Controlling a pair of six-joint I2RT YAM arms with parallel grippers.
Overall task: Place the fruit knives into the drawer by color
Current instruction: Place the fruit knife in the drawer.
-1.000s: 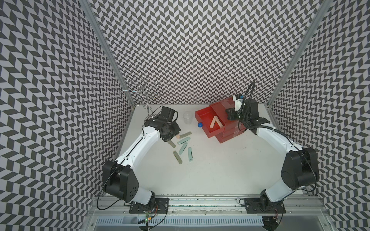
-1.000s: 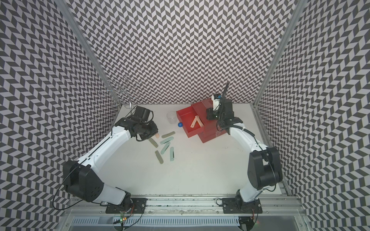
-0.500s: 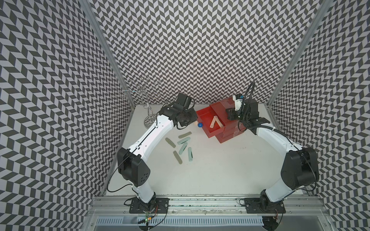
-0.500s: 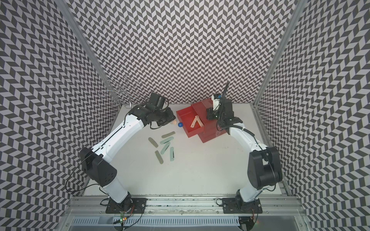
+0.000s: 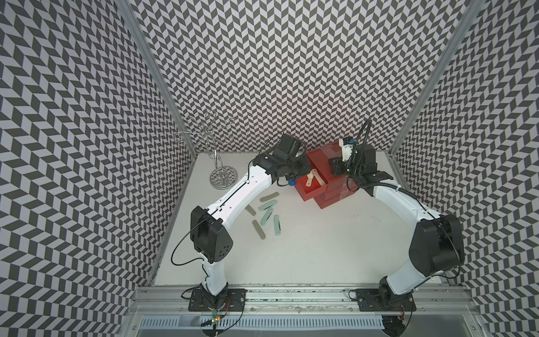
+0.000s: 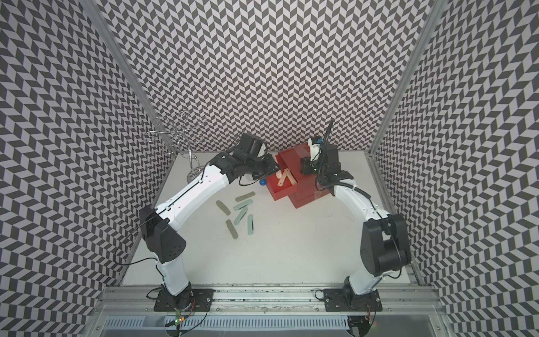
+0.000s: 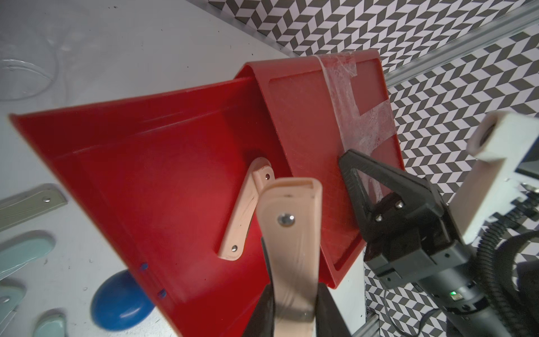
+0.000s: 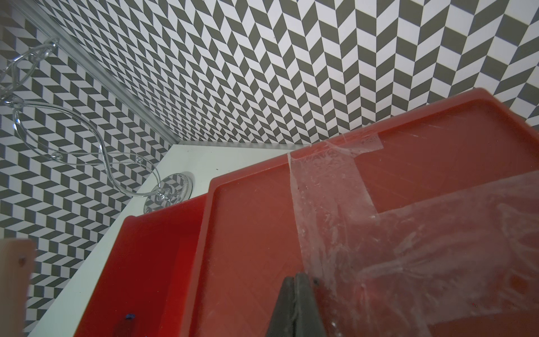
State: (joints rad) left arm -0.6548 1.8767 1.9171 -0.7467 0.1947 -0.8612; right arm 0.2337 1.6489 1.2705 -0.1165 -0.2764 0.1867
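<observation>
top drawer [image 5: 313, 192] open | peach knives [image 5: 309, 181] inside | left tool [image 7: 294, 291] clamps peach knife [image 7: 288, 233]

No readable text, labels or numbers anywhere.

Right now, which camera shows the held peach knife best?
Left wrist view: the held peach knife sits close and sharp in the left tool. Right wrist view catches one edge; the top views show only its tip.

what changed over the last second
The left tool, gripping a peach knife throughout, swung from the six loose knives over to the open drawer. Unchanged: those knives; the two knives in the drawer; the right tool, shut, tip on the box top.
</observation>
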